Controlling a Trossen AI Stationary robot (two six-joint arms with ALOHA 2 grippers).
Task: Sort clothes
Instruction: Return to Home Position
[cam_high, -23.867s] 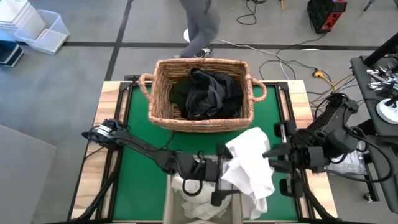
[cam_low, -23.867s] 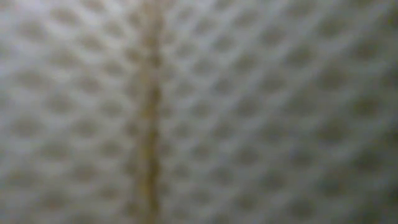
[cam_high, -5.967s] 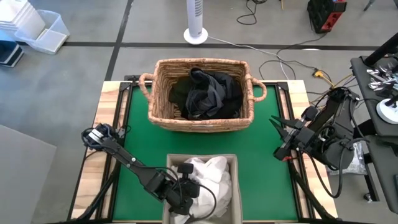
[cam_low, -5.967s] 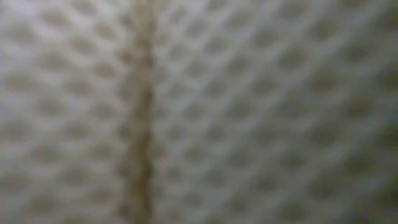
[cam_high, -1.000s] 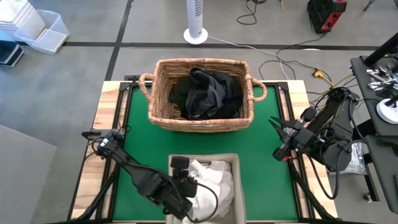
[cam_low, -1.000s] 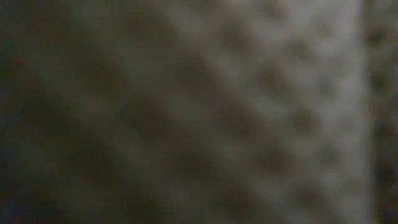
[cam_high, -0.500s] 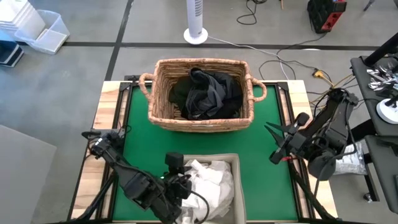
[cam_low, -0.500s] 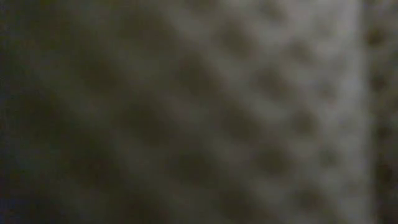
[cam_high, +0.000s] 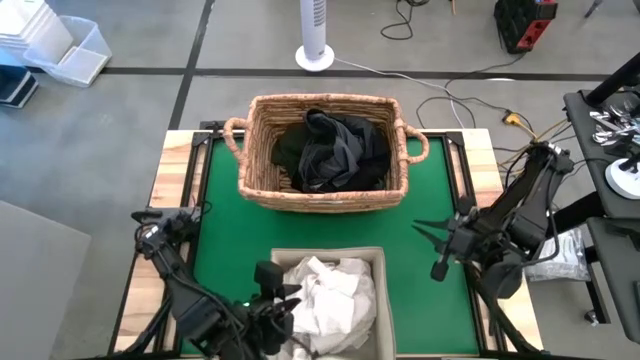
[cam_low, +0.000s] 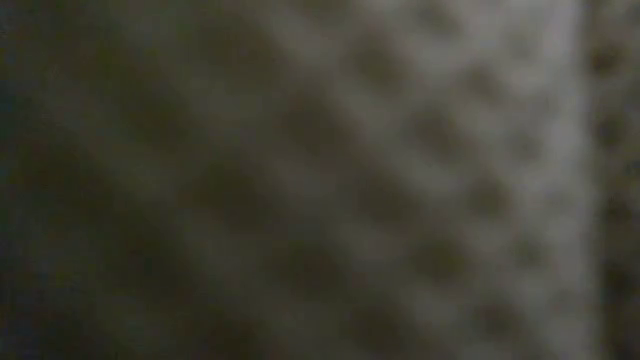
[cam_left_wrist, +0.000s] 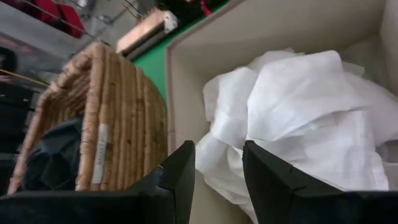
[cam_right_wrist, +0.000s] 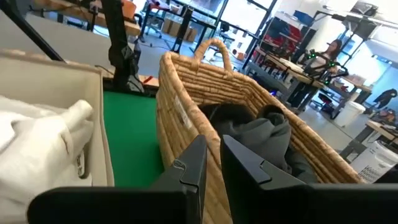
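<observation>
— Grippers?
— Left gripper (cam_left_wrist: 219, 152) parted, empty, at the left rim of the organizer (cam_left_wrist: 298, 25) holding white clothes (cam_left_wrist: 298, 106). The right gripper (cam_high: 432, 248) is parted, empty, near the basket (cam_high: 320, 195) holding dark clothes (cam_high: 330, 150).
— Step?
— We judge homing: both grippers need only retract clear. Both heaps are crumpled; we find no long axis or heading.

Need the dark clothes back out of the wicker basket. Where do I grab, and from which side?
I'd pinch the raised fold at the top of the dark clothes, probably coming straight down; the basket walls rise around the pile and block side approaches.
</observation>
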